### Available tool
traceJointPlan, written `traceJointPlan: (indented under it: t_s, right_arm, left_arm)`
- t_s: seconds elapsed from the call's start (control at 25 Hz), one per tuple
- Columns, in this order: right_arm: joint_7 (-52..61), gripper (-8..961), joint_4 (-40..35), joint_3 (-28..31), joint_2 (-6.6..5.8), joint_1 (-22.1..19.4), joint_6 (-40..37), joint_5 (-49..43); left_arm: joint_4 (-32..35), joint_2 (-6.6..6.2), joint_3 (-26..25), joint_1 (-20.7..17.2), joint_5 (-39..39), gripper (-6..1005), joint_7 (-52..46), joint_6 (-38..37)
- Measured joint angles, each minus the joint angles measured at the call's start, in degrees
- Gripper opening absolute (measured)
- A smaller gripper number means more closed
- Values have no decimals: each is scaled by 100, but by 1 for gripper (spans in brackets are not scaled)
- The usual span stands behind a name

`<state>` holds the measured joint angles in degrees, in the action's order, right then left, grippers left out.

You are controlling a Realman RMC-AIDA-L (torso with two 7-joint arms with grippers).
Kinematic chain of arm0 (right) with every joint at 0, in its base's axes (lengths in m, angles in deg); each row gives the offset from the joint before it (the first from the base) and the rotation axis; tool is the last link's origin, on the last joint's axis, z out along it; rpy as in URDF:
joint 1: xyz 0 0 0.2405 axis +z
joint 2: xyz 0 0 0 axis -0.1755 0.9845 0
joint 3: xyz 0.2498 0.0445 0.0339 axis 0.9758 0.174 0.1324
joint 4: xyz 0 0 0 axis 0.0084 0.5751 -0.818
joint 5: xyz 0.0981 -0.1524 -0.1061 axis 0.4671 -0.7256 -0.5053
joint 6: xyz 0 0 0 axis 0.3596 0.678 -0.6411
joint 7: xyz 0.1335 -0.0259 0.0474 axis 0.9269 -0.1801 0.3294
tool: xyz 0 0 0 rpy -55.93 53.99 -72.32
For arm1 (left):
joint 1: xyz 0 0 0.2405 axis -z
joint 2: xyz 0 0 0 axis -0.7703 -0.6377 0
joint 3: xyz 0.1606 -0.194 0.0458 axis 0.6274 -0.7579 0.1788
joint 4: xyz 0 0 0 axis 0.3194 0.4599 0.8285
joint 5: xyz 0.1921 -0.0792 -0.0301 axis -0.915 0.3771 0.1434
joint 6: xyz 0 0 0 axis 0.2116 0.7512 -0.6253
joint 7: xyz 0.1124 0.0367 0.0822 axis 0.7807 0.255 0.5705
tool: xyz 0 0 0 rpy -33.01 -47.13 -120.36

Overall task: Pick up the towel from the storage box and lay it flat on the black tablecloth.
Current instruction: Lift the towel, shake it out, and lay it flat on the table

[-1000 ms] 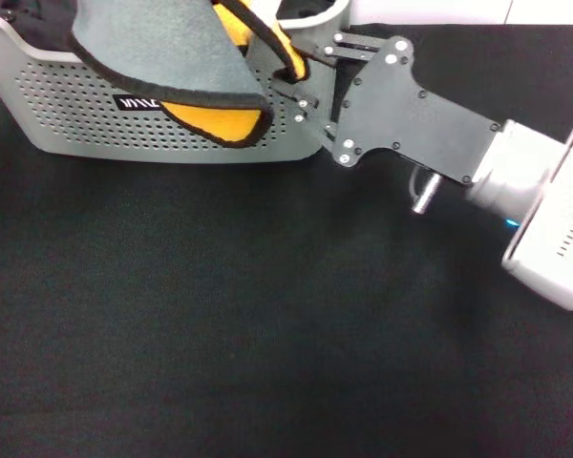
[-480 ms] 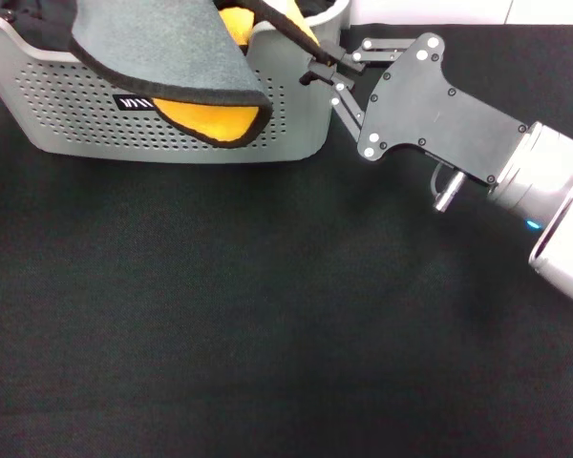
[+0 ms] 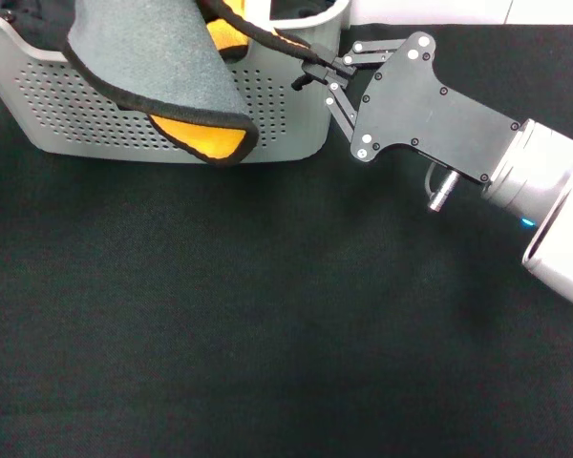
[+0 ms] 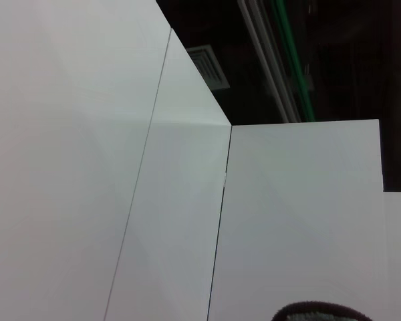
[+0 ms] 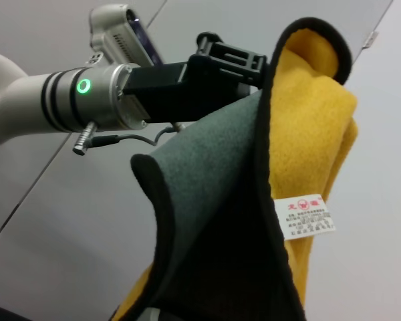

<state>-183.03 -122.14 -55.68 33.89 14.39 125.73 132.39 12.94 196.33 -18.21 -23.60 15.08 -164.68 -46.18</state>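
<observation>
Black tablecloth [image 3: 267,324] covers the whole desk. At its far left edge stands the storage box [image 3: 286,124], the towel [image 3: 162,67] held in the air above it. Right gripper [image 3: 310,69] pinches the towel's hem at the box's right corner; left gripper [image 5: 230,63] clamps its upper edge.

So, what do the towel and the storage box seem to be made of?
The towel looks like soft plush fabric: matte grey face, yellow back, black hem, draping in folds. The storage box looks like smooth pale plastic with rows of small holes.
</observation>
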Motion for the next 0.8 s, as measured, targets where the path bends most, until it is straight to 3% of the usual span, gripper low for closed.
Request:
traceJointPlan:
  t_s: [0.32,0.8]
  right_arm:
    - [3,118,0,38,0,1,-35,13]
    - [4,134,25,57,0,-2,-41,51]
  left_arm:
    - [0,0,86,1,-2,35,-5,-19]
    - [0,8,146,-14,-2,35,-35,-40]
